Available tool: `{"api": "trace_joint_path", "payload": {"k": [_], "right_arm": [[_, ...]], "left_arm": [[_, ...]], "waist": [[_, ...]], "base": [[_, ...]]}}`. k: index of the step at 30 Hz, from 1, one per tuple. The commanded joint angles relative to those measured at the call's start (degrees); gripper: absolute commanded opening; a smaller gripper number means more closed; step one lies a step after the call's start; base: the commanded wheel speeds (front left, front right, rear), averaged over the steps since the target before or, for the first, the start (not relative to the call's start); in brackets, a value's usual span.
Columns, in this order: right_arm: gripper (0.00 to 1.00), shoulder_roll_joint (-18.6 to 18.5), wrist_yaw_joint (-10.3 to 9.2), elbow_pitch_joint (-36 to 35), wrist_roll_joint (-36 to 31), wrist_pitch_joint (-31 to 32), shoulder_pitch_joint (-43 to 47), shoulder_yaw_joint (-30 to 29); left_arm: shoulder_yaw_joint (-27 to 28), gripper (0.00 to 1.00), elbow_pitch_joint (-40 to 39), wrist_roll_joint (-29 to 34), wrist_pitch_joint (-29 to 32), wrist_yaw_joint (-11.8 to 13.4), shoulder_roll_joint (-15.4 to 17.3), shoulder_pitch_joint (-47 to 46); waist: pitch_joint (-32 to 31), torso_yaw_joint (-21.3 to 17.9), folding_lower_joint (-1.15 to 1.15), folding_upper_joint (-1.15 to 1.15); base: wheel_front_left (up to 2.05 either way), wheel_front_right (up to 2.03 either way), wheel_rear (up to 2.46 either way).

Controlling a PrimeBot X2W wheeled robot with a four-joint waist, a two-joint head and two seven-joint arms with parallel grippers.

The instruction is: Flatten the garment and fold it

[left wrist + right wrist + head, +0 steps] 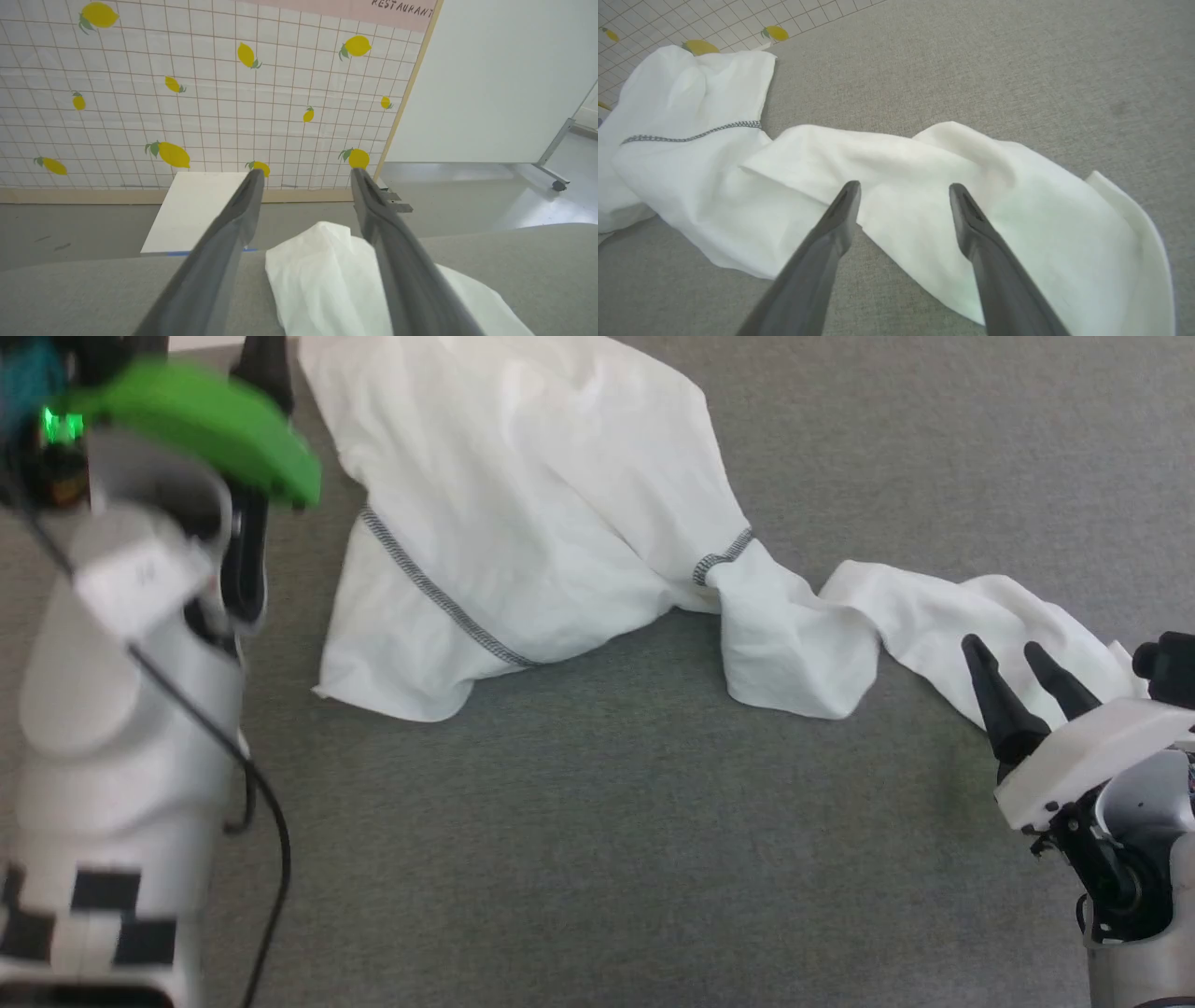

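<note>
- Shirt [523,513] lies rumpled on grey surface [597,821]; body sits top-centre in head view, 1 sleeve [934,607] trails out twd robot's right.
- 2 dark zigzag seams [439,597] show on the shirt, 1 at each shoulder.
- R gripper [1001,646]: 2 fingers [831,233] spread apart, holding nothing, tips over the sleeve's end.
- L gripper [307,173]: fingers spread apart, empty, above a shirt edge, pointing twd lemon-print wall [187,93].
- White box [196,210] lies on floor beyond the surface's edge, near the wall.
</note>
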Motion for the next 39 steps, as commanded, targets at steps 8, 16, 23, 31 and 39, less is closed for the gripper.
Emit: {"api": "trace_joint_path", "payload": {"k": [8,16,23,31,39], "right_arm": [[1.0,-2.1,-0.06,-3.9,-6.0,9.5,3.2,7.6],[1.0,-0.5,-0.06,4.0,-15.3,16.5,-4.1,16.4],[1.0,0.0,-0.06,17.0,-23.3,15.0,-10.8,18.0],[0.0,0.7,-0.06,25.0,-27.1,11.0,-13.2,14.7],[0.0,1.2,-0.06,24.8,-20.1,6.9,-14.3,15.2]], "left_arm": [[3.3,1.0,-21.6,-1.4,-10.6,9.6,-3.0,43.0],[3.9,1.0,-23.1,-1.1,-11.5,10.7,-4.1,47.9],[3.0,1.0,-22.8,-1.7,-11.1,10.3,-4.6,48.5],[2.1,1.0,-22.8,-1.8,-10.9,9.6,-4.3,48.2],[1.4,1.0,-22.3,-2.3,-11.0,9.0,-4.7,48.0]], "waist": [[-10.5,10.2,0.0,0.0],[-10.8,10.7,0.0,0.0],[-10.7,11.7,0.0,0.0],[-10.5,11.2,0.0,0.0],[-11.0,10.7,0.0,0.0]], "base": [[0.0,0.0,0.0],[0.0,0.0,0.0],[0.0,0.0,0.0],[0.0,0.0,0.0],[0.0,0.0,0.0]]}}
